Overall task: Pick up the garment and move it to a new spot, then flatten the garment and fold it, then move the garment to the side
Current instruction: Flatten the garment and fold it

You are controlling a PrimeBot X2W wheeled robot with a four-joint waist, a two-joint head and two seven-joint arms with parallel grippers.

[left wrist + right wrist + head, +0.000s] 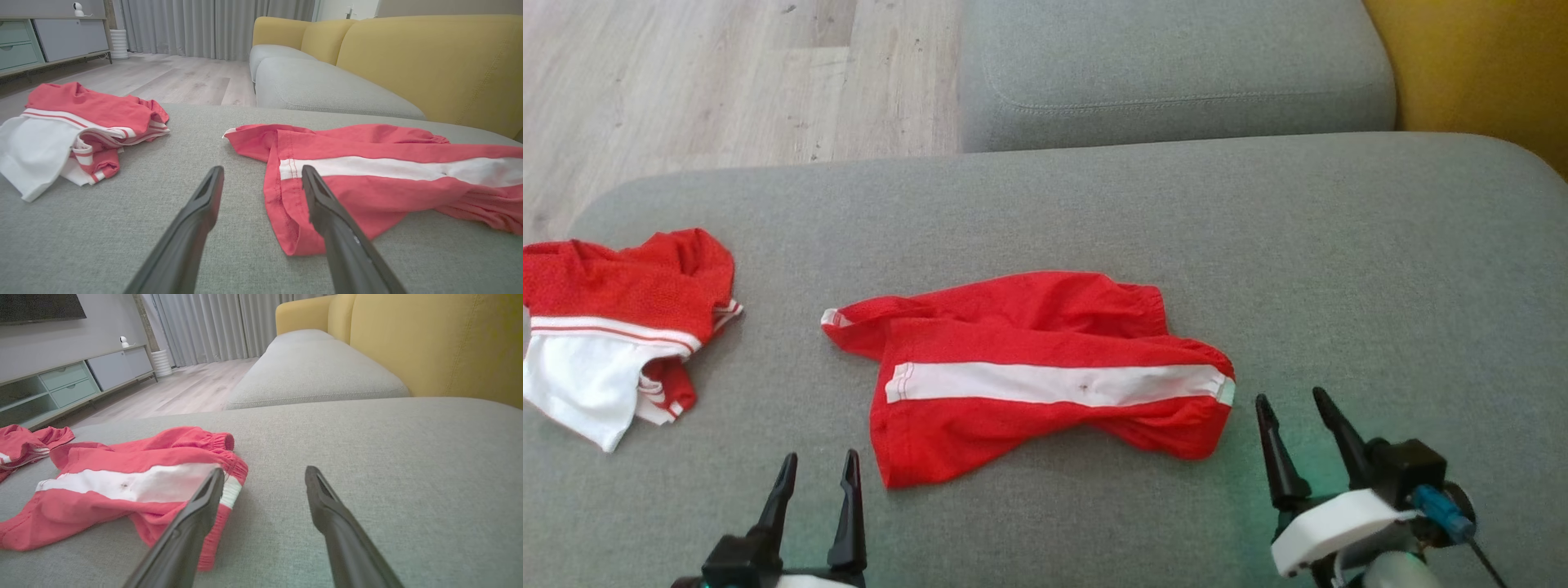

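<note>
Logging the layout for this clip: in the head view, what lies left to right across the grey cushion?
crumpled red-and-white garment → left gripper, open → red fabric shorts with a white stripe → right gripper, open

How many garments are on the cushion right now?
2. Red shorts with a white stripe lie crumpled in the middle of the grey cushion; a red-and-white garment is bunched near its left edge. More could be hidden under either.
</note>
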